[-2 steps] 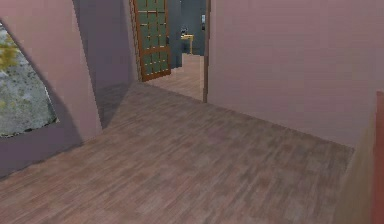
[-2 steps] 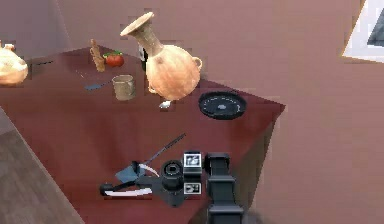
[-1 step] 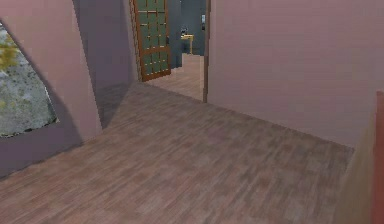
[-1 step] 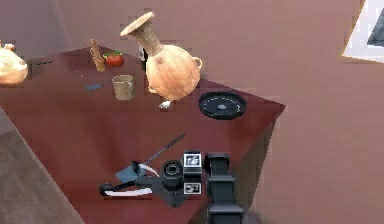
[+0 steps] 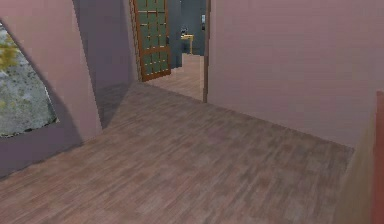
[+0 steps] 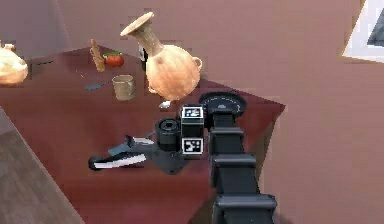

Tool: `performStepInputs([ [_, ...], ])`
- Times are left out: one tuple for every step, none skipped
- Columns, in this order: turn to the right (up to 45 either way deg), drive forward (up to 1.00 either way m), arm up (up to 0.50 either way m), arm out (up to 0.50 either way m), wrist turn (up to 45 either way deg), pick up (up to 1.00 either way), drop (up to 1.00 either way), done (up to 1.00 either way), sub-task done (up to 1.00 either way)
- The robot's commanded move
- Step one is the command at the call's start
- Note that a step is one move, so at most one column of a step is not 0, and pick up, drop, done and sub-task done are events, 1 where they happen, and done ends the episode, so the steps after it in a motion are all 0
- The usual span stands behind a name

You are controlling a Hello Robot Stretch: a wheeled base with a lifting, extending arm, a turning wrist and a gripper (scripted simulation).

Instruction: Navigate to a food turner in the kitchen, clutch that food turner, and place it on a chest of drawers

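My arm (image 6: 235,175) rises from the bottom of the arm side view and ends over a dark reddish-brown top (image 6: 60,120) of a piece of furniture. The gripper (image 6: 118,152) points left from its dark body, low above that top. A dark flat thing with a pale edge (image 6: 105,160) lies at the fingers, on or just over the surface; its shape is too small to name. I cannot tell whether the gripper holds anything.
On the same top stand a large tan jug (image 6: 170,65), a small cup (image 6: 123,87), a red round fruit (image 6: 116,59), a brown bottle (image 6: 96,52) and another tan vessel (image 6: 10,65). In the forward view, wood floor (image 5: 190,160) leads to a doorway with a glazed wooden door (image 5: 150,40).
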Motion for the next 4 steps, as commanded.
performStepInputs([
  [0.0,0.0,0.04,0.0,0.0,0.0,0.0,0.0,0.0],
  [0.0,0.0,0.0,0.0,-45.0,0.0,0.0,0.0,0.0],
  [0.0,0.0,0.0,0.0,-30.0,0.0,0.0,0.0,0.0],
  [0.0,0.0,0.0,-0.14,0.0,0.0,0.0,0.0,0.0],
])
